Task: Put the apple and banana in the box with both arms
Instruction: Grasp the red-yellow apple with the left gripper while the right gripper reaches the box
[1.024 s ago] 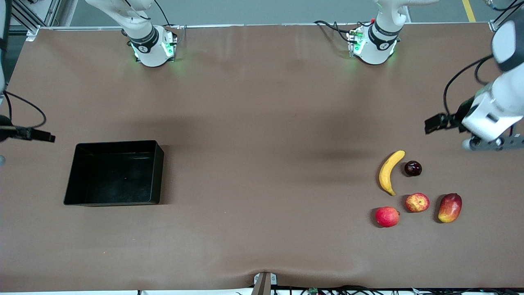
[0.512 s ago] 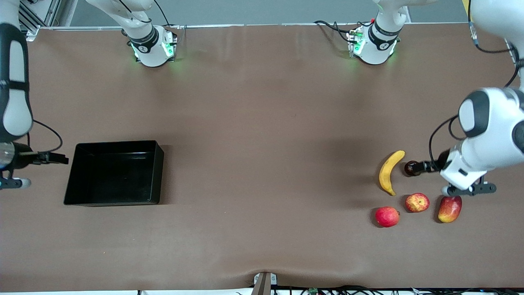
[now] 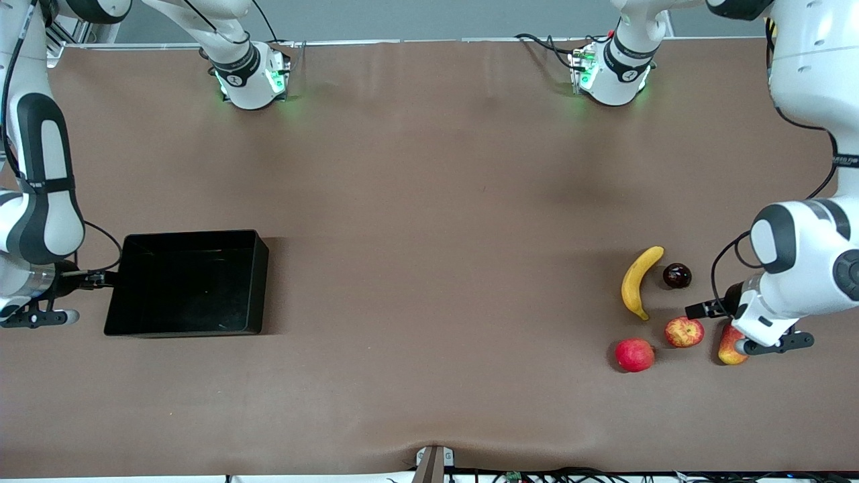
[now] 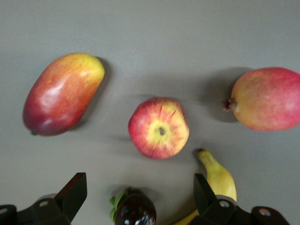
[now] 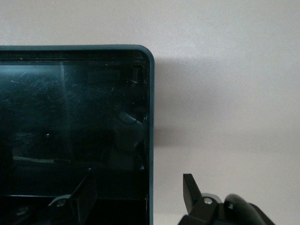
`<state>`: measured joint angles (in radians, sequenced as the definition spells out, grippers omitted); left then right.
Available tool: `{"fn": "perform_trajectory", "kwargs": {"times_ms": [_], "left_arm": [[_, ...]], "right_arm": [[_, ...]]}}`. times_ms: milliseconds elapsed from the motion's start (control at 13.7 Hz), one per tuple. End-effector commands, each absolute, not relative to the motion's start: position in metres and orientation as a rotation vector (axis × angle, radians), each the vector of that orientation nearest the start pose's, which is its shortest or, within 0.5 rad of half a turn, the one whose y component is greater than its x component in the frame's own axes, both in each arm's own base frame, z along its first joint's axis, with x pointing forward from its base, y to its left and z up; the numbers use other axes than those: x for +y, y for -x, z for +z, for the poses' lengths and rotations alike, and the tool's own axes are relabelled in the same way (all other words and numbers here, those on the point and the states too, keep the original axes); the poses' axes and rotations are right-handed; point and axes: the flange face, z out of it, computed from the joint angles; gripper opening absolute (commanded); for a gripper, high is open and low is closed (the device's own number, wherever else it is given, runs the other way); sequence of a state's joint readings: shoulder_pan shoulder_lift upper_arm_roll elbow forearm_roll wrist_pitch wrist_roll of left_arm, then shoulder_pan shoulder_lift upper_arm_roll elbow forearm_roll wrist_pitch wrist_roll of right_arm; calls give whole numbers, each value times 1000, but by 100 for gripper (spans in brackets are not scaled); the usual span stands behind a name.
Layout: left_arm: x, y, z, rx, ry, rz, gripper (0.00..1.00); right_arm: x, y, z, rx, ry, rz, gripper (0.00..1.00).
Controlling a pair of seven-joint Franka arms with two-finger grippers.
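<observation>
Fruit lies grouped on the brown tabletop (image 3: 429, 268) toward the left arm's end: the small round red apple with pale yellow streaks (image 3: 684, 331) sits between the evenly pinkish-red round fruit (image 3: 634, 355) and the oval red-yellow mango (image 3: 727, 347), with the curved plain yellow banana (image 3: 638, 281) just farther from the front camera and a small dark glossy plum-like fruit (image 3: 676, 276) beside the banana. The left tool (image 4: 138, 199) hangs over this cluster, partly covering the mango in the front view; in the left wrist view its two black fingers (image 4: 71, 196) stand wide apart, gripping nothing, with the apple (image 4: 159, 127) centred in the gap ahead of them, the dark fruit (image 4: 134, 209) between the fingertips and the banana's tip (image 4: 215, 176) by one finger. The shallow glossy black rectangular box (image 3: 144, 328) rests well apart, toward the right arm's end of the tabletop, with no fruit in it. The right tool (image 5: 139, 193) hovers at the box's outer edge; in the right wrist view its fingers are spread, clamped on nothing, one over the box's dark floor (image 5: 70, 140) and the other over bare tabletop just outside the wall.
</observation>
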<state>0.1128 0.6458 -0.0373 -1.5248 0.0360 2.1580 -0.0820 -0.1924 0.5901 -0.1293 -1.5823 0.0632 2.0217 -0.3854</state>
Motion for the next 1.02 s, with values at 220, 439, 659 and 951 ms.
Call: {"fn": "perform_trajectory", "kwargs": {"times_ms": [220, 439, 659, 951], "left_arm": [[50, -731, 255, -365, 3167, -108, 100], [39, -736, 240, -349, 3168, -168, 100], [35, -737, 240, -309, 3161, -188, 97], [41, -737, 240, -321, 3158, -186, 97]], "right_arm": [[-221, -645, 253, -176, 3024, 181, 9], [-215, -644, 250, -184, 3014, 204, 0], [-207, -647, 261, -206, 3001, 225, 0], [-169, -660, 311, -226, 2932, 359, 0]]}}
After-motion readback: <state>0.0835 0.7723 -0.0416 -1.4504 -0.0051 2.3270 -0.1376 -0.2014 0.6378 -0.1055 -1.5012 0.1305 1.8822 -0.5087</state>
